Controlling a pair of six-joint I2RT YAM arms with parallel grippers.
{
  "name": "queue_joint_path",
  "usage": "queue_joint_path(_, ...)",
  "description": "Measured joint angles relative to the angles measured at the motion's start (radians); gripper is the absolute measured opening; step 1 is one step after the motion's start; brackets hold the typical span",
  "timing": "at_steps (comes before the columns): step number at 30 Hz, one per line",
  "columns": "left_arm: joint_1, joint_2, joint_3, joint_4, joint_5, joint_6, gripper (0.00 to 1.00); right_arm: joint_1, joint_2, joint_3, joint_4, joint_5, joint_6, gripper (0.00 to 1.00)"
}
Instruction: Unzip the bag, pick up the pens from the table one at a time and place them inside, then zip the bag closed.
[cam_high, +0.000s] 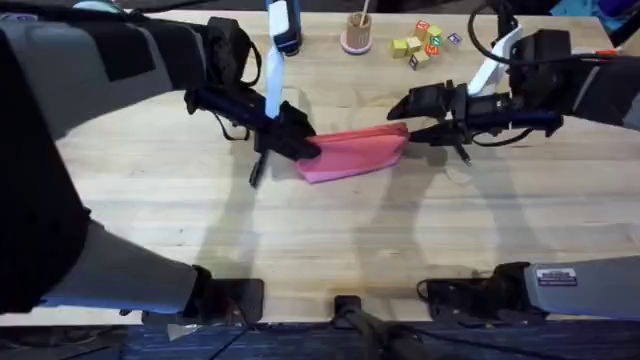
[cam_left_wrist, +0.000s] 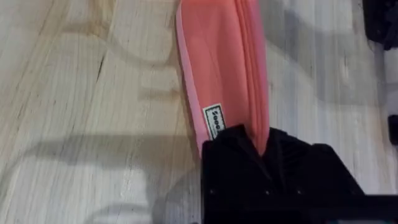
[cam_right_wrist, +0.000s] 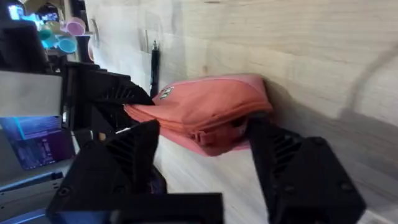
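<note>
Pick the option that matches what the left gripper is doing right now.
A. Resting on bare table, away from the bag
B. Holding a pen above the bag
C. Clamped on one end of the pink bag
C: the left gripper is shut on the end of the bag beside its small label.

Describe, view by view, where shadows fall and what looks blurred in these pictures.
Overhead: soft grey arm shadows fall on the table below the bag; the left arm looms large and blurred. Left wrist: broad shadow bands cross the wood beside the bag. Right wrist: the near fingers look soft.
</note>
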Motion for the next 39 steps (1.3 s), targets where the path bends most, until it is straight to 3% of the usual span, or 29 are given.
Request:
queue_joint_path(7, 0.000, 0.000, 0.000, 0.000, 0.000, 0.000, 0.042, 0.000, 0.000, 0.000, 0.001, 0.011, 0.010, 0.554)
queue_joint_path(9, 0.000, 0.000, 0.000, 0.000, 0.000, 0.000, 0.042, 0.000, 0.000, 0.000, 0.001, 0.014, 0.011, 0.403)
queue_joint_path(12, 0.000, 0.000, 0.000, 0.000, 0.000, 0.000, 0.042, 0.001, 0.000, 0.000, 0.001, 0.011, 0.018, 0.093)
queue_joint_path(13, 0.000, 0.000, 0.000, 0.000, 0.000, 0.000, 0.042, 0.001, 0.000, 0.000, 0.000, 0.010, 0.021, 0.050)
queue_joint_path(27, 0.000, 0.000, 0.000, 0.000, 0.000, 0.000, 0.042, 0.002, -0.001, 0.037, -0.027, 0.007, 0.026, 0.029)
queue_joint_path(39, 0.000, 0.000, 0.000, 0.000, 0.001, 0.000, 0.042, 0.125, -0.056, 0.185, -0.139, 0.228, 0.027, 0.030)
